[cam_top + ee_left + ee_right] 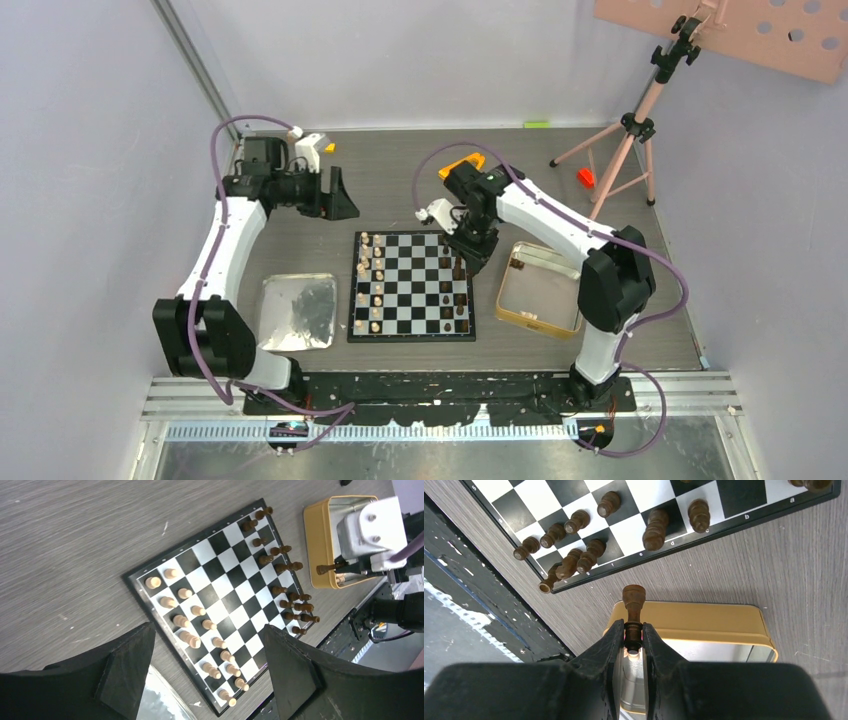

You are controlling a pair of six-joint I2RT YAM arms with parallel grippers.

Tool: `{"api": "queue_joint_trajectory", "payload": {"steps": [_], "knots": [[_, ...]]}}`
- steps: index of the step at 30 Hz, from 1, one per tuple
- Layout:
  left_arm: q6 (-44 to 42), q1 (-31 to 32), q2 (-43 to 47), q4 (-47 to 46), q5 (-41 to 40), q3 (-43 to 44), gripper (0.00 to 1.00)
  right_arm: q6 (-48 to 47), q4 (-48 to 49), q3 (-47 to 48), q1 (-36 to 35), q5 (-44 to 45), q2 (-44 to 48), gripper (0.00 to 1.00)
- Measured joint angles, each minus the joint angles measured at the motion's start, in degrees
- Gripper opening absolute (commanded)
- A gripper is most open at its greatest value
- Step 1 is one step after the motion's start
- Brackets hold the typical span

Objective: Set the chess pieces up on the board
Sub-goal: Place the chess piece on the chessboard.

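The board (415, 290) lies between the arms. Light tan chess pieces (375, 285) fill its left two files and dark brown chess pieces (455, 300) stand along its right side. My right gripper (470, 252) hangs over the board's right edge. In the right wrist view this gripper (634, 628) is shut on the head end of one dark brown piece (634, 599), which sticks out beyond the fingertips above the tin's rim. My left gripper (335, 195) is raised behind the board's left corner. In the left wrist view it (207, 630) is open with nothing in it, looking down on the tan pieces (190, 639).
A gold-rimmed tin (500, 300) sits right of the board, with a small piece inside near its front. A shiny silver tray (297, 312) lies to the board's left. At the back right stand a pink tripod (630, 140) and a small orange object (585, 177).
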State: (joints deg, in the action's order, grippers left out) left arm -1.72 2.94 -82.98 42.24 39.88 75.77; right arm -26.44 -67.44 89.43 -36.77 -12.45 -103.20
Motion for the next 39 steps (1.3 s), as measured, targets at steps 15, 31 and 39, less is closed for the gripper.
{"api": "queue_joint_trajectory", "payload": {"steps": [15, 31, 39], "knots": [[-0.46, -9.22, 2.56, 1.95, 1.75, -0.02, 0.83, -1.53, -1.95, 6.6, -4.9, 4.76, -9.88, 0.01], [-0.15, -11.78, 2.78, 1.97, 4.28, -0.04, 0.84, -1.97, -3.48, 8.04, -8.09, 6.23, -14.05, 0.01], [0.02, -12.24, 2.97, 1.97, 4.96, -0.04, 0.84, -1.95, -3.56, 8.07, -8.55, 6.71, -15.28, 0.02]]}}
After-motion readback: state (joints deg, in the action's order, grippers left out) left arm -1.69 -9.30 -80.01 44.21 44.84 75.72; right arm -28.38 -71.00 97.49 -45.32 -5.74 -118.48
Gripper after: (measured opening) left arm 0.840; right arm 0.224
